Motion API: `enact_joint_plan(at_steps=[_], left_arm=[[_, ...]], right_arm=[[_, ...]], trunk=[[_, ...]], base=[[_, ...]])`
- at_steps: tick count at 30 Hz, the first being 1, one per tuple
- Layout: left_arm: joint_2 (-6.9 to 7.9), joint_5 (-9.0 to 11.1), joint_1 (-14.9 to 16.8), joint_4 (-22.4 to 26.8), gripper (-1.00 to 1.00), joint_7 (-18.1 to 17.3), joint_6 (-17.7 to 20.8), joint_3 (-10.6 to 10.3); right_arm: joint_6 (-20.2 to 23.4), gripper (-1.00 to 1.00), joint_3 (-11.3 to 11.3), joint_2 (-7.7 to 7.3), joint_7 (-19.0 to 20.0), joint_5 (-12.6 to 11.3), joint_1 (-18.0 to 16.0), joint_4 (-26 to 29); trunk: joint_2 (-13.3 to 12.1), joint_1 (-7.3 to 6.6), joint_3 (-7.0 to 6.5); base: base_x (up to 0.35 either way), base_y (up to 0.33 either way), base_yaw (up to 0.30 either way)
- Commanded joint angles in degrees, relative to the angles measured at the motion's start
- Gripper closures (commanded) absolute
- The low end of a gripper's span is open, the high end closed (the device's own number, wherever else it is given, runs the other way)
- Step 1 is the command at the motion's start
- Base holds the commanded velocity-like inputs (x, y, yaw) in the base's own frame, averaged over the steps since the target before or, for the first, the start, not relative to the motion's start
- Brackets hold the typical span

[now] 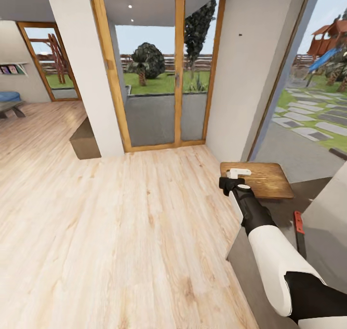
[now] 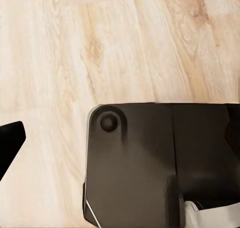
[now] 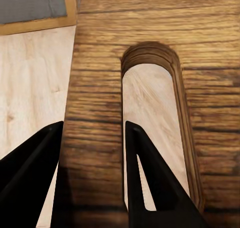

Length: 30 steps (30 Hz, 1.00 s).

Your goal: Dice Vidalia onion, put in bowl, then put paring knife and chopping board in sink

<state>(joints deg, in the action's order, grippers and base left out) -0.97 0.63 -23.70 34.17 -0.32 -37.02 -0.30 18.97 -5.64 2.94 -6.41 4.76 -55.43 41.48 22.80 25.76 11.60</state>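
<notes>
Right end effector clamped on the chopping board, one finger through its handle slot, held above the wooden floor; paring knife beside the board; left end effector empty.

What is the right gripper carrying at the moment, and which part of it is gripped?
The right gripper holds the dark brown wooden chopping board by the strip of edge beside its handle slot, one of the fingers passing through the slot.
</notes>
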Motion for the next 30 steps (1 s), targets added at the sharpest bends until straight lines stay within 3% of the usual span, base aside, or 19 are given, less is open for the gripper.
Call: enact_joint_plan(at_steps=[1,22,30], left_arm=[[0.0,0.1,0.0,0.1,-1.0,0.0,0.0,0.0],[0.0,0.1,0.0,0.1,-1.0,0.0,-0.1,0.0],[0.0,0.1,0.0,0.1,-1.0,0.0,-0.1,0.0]], right_arm=[[0.4,1.0,-0.2,0.05,0.0,0.5,0.0,0.1],[0.4,1.0,-0.2,0.07,0.0,0.5,0.0,0.1],[0.4,1.0,-0.3,-0.11,0.1,0.5,0.0,0.1]], trunk=[[0.1,0.02,0.1],[0.1,0.02,0.1],[0.1,0.02,0.1]], base=[[-0.156,-0.221,0.272],[-0.154,-0.188,0.27],[-0.027,-0.022,0.048]])
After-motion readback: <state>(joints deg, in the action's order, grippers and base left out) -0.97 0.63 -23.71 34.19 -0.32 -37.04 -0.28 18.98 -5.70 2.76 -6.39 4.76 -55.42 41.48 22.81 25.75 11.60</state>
